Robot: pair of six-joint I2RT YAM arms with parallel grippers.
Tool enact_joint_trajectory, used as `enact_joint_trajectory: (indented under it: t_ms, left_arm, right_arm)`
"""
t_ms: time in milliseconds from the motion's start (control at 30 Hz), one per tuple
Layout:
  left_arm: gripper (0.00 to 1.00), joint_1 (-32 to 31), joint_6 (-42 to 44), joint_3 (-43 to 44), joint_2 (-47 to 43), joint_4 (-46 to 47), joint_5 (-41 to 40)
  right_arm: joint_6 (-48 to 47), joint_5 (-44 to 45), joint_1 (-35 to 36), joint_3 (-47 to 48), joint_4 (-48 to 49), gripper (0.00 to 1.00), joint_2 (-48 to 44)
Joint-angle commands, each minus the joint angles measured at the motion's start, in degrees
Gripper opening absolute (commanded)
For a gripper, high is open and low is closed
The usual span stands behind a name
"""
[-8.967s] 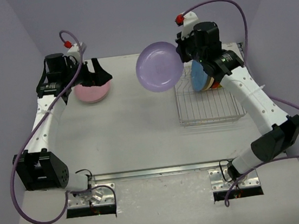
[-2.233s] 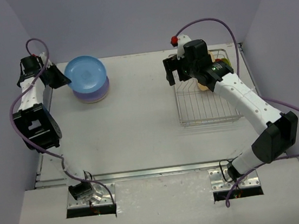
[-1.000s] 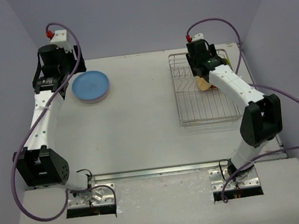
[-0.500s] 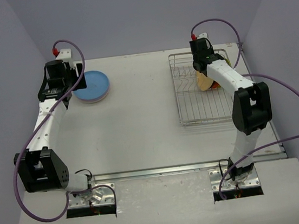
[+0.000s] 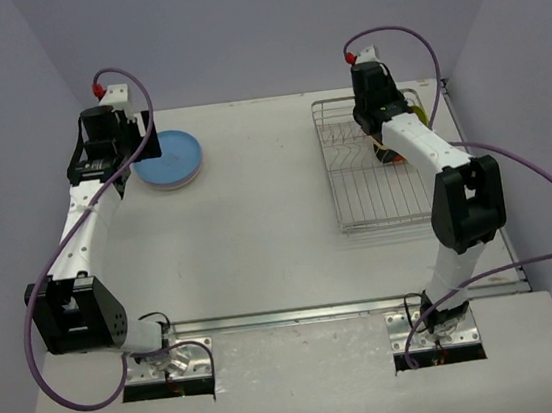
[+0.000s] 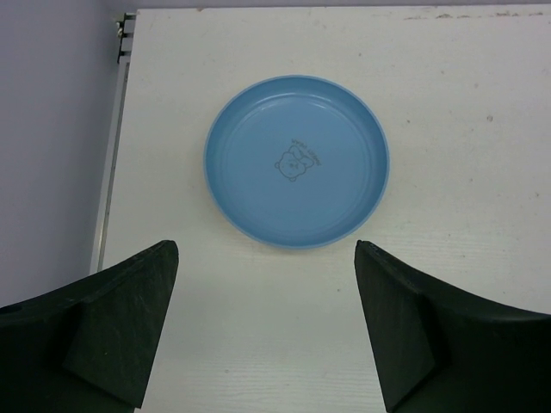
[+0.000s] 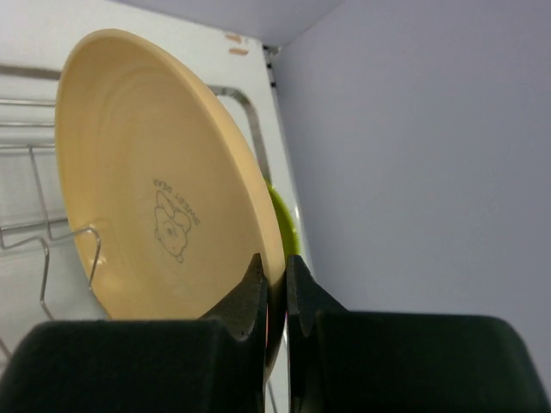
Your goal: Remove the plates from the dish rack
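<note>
A blue plate (image 5: 168, 160) lies flat on the table at the far left, and a paler rim shows under its near edge. It also shows in the left wrist view (image 6: 297, 161), just beyond my left gripper (image 6: 265, 251), which is open, empty and above the table. The left gripper (image 5: 117, 176) is just left of that plate. The silver wire dish rack (image 5: 375, 194) stands at the far right. My right gripper (image 7: 275, 271) is shut on the rim of a cream plate (image 7: 146, 181) standing on edge in the rack (image 7: 34, 232). A lime green plate (image 7: 282, 219) stands right behind it. The right gripper (image 5: 376, 132) is over the rack's far end.
The right wall runs close beside the rack. Something orange and dark (image 5: 388, 155) shows in the rack under the right arm. The left wall and the table's left edge (image 6: 108, 198) are near the blue plate.
</note>
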Motion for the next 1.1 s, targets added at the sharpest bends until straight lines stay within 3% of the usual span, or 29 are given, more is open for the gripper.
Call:
enact_joint_trajectory:
  t_ms: [0,200,300,367,500,667,767,933,1067]
  left_arm:
    - [0.82,-0.12,-1.35,2.59,-0.69,1.73,1.67]
    - [0.84,-0.12,-1.74,3.40,-0.79,1.85,3.46]
    - [0.84,-0.12,-1.92,3.88,-1.07,1.94,6.41]
    - [0.84,-0.12,-1.95,3.84,-1.85,1.92,12.97]
    - [0.83,-0.29,-3.25,3.20,-3.04,1.59,30.88]
    - [0.80,-5.56,-4.73,2.84,-2.94,0.00,39.31]
    - [0.79,-11.42,-4.89,2.11,-2.58,-1.72,40.93]
    - [0.74,-15.58,-5.52,1.26,-0.64,-2.36,43.34]
    - [0.64,-17.01,-7.27,1.44,0.77,-2.45,44.84]
  right_arm:
    - [-8.82,5.00,1.42,1.94,14.51,0.00,-6.45]
    - [-14.31,5.12,2.95,3.06,19.56,0.00,-9.63]
    - [-10.49,2.86,3.39,5.27,13.36,0.00,-11.17]
    - [1.41,-4.37,3.57,7.90,-0.29,0.00,-12.91]
    - [14.47,-26.79,3.63,9.13,-16.17,0.00,-16.78]
    - [21.96,-54.57,5.48,0.80,-16.56,0.00,-23.54]
    - [23.21,-59.78,10.10,-6.97,-12.56,0.00,-27.51]
    - [25.32,-65.28,13.25,-7.58,-13.49,0.00,-27.90]
    - [26.12,-66.50,13.66,-7.06,-13.88,0.00,-27.32]
